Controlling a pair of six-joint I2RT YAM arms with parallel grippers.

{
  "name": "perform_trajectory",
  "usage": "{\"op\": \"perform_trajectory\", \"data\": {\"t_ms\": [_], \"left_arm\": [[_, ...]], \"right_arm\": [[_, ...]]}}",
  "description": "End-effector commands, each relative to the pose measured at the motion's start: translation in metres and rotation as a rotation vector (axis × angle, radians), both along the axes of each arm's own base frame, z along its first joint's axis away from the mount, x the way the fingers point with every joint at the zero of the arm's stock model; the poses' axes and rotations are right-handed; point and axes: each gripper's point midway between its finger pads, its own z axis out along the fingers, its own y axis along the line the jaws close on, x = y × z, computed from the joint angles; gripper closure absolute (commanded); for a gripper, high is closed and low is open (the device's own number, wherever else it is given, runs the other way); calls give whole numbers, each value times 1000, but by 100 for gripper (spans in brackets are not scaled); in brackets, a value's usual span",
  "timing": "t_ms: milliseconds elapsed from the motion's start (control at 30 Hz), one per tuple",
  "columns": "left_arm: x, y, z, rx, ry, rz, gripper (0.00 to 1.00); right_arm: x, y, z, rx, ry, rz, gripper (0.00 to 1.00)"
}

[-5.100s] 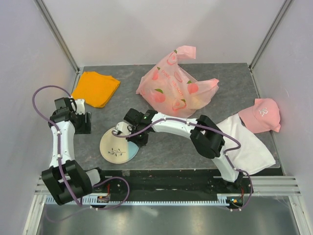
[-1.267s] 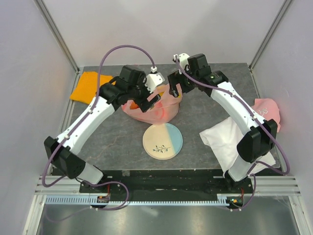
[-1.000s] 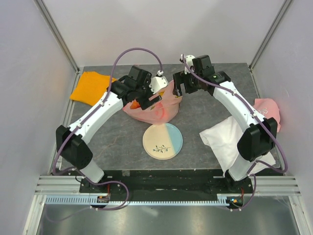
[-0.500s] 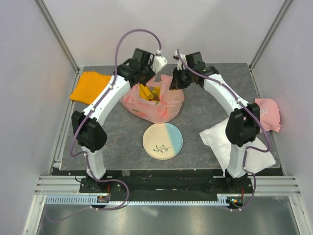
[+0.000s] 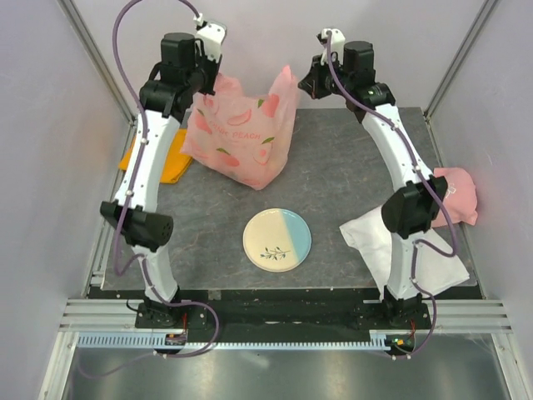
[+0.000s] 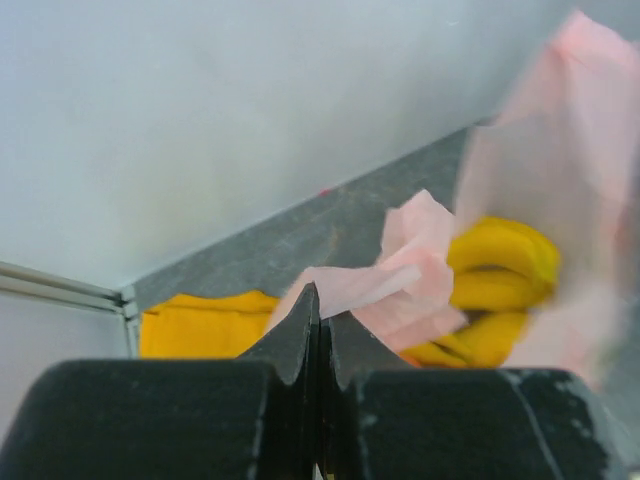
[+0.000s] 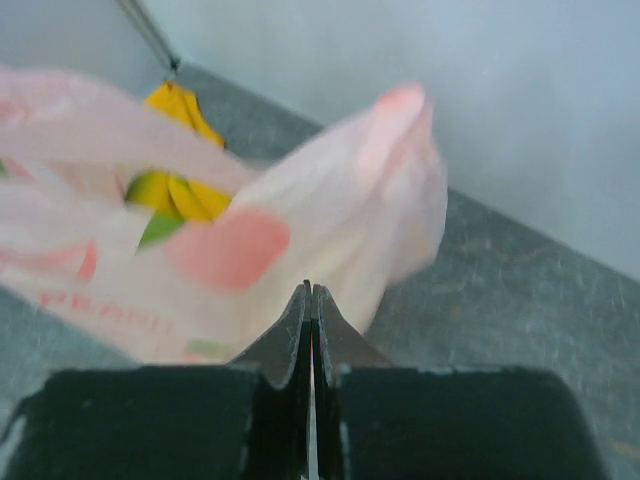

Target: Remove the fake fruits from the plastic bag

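Counter (image 5: 350, 167) first: over its 12 o'clock edge you have the plastic bag (image 5: 241, 137) hanging from your left arm, one handle up at the bag's 10 o'clock and the other at its 2 o'clock. You cannot tell whether its bottom rests on the slab. The plate (image 5: 276, 240) lies at 6 o'clock from the bag, well apart from it.

The fake fruits are all inside. You can see the banana bunch (image 6: 495, 280) through the film, and a green piece (image 7: 155, 228) beside more yellow.

Your left end effector (image 6: 318, 315) is clenched on a pinch of pink handle film. Your right end effector (image 7: 310, 300) is clenched too, but not grasping the other handle.

Judge the film as thin, limp and slippery: it will stretch and can slide out of a pinch, so hold it by bunched handle. The fruits look light, hard and glossy. Take the bananas at the stem end and the round pieces across the middle.
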Motion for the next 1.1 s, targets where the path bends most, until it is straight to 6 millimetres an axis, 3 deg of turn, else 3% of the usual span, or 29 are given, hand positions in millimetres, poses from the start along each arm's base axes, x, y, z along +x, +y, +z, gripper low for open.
{"op": "perform_trajectory", "data": {"t_ms": [0, 33, 67, 100, 133, 167, 200, 267, 300, 333, 367, 400, 433, 500, 533, 600, 667, 700, 733, 800, 900, 933, 967, 1033, 1067], "left_arm": [[-68, -8, -1, -91, 64, -61, 98], [-93, 0, 0, -85, 71, -62, 98], [-109, 6, -53, -48, 195, -53, 98], [-123, 10, -74, -31, 242, -55, 98], [-148, 18, -72, -18, 226, -61, 99], [-160, 23, -91, -6, 262, -54, 98], [-178, 28, -137, 17, 366, -50, 99], [-208, 32, -168, -8, 435, -44, 99], [-215, 33, -174, -20, 447, -38, 98], [-221, 34, -180, -50, 467, -18, 98], [-228, 36, -189, -63, 488, -1, 99], [-229, 42, -192, -83, 498, 30, 98], [-230, 45, -192, -113, 504, 64, 98], [-228, 62, -193, -132, 506, 158, 99], [-228, 66, -193, -195, 520, 219, 99], [-229, 91, -191, -267, 531, 364, 98], [-242, 99, -201, -396, 605, 475, 99], [-246, 108, -204, -458, 620, 531, 98], [-252, 116, -204, -548, 623, 609, 98], [-260, 115, -214, -642, 657, 629, 98], [-260, 92, -218, -743, 684, 525, 99], [-257, 87, -214, -768, 670, 487, 99], [-255, 86, -210, -781, 658, 475, 98], [-249, 82, -199, -788, 622, 424, 98], [-247, 82, -195, -787, 610, 412, 98]], "right_arm": [[-62, -5, 28, -78, -96, 109, 100], [-80, -10, -1, -100, -25, 116, 100], [-90, -12, -20, -111, 24, 121, 100], [-102, -14, -40, -121, 75, 130, 100], [-127, -17, -77, -146, 179, 148, 100], [-141, -16, -90, -154, 217, 168, 100], [-159, -8, -100, -161, 245, 203, 100], [-186, 0, -95, -180, 222, 252, 95], [-201, 19, -85, -195, 181, 304, 82], [-205, 30, -60, -213, 92, 336, 73], [-204, 37, -49, -236, 45, 319, 65], [-213, 57, -35, -236, 0, 357, 53], [-205, 71, -16, -221, -47, 357, 48], [-197, 92, -5, -182, -41, 339, 41], [-181, 106, 0, -155, -42, 328, 40], [-166, 122, 7, -86, -13, 280, 38], [-150, 142, -7, -65, -2, 263, 39], [-149, 154, -1, -50, -21, 265, 41], [-142, 168, -21, -69, -2, 275, 43], [-141, 197, -39, -74, 13, 314, 46], [-143, 240, -48, -40, -7, 352, 45], [-143, 249, -49, -35, -19, 356, 43], [-151, 266, -50, -35, -33, 369, 33], [-135, 280, -55, -41, -68, 258, 18], [-136, 287, -57, -35, -68, 225, 4]]}}
